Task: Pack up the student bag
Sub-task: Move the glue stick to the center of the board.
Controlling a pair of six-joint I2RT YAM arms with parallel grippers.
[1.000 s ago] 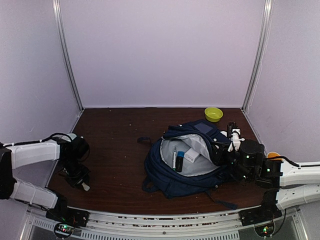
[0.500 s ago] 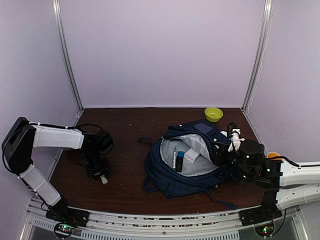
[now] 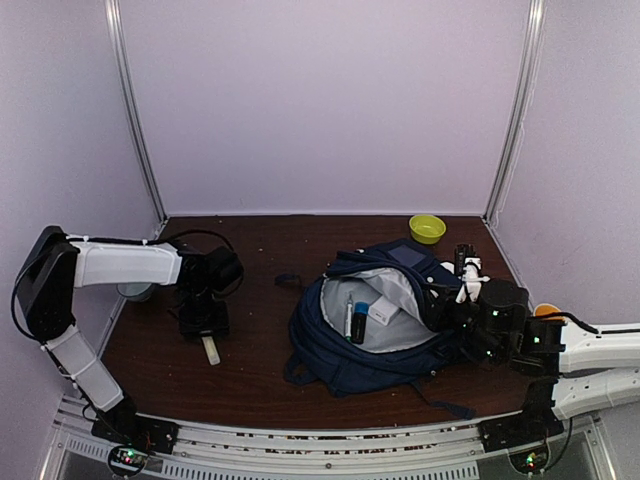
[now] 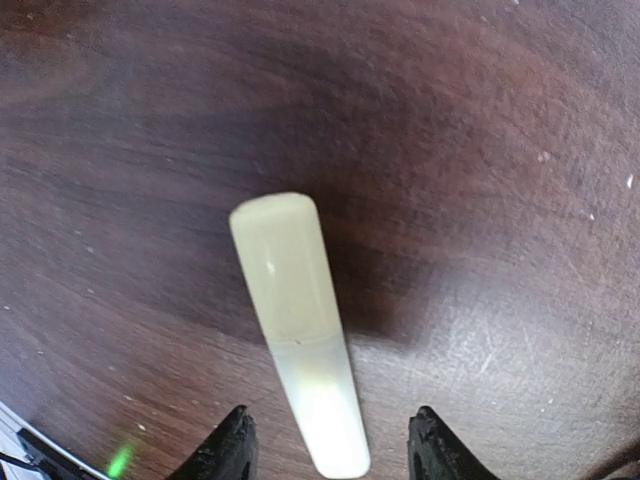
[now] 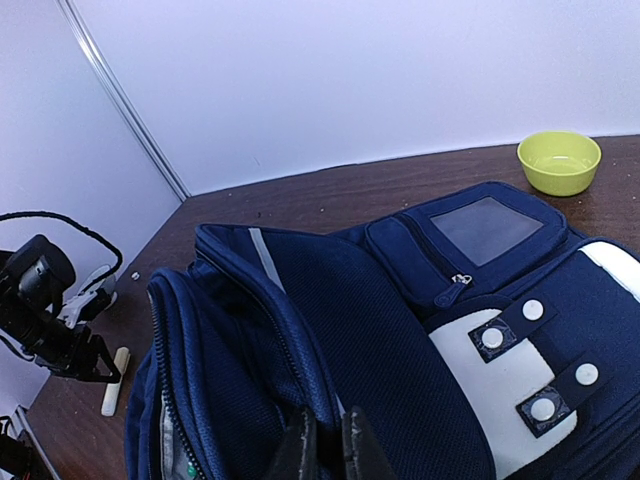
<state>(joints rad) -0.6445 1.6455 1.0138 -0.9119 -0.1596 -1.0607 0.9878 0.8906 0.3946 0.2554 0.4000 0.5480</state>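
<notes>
Bag lies on bench, toward 3 o'clock of bench centre in the top view. Mouth is open and shows grey lining. Inside it: white box, dark bottle with blue cap.

Right tool: fingers together, clamped on the navy rim at the bag's 3 o'clock side.

Left tool: well apart from the bag, at its 9 o'clock. Fingers are apart. Pale cream stick lies flat on the bench, its near end between the fingertips and touching neither.

Green bowl stands at 1 o'clock of the bag, near the back wall.
</notes>
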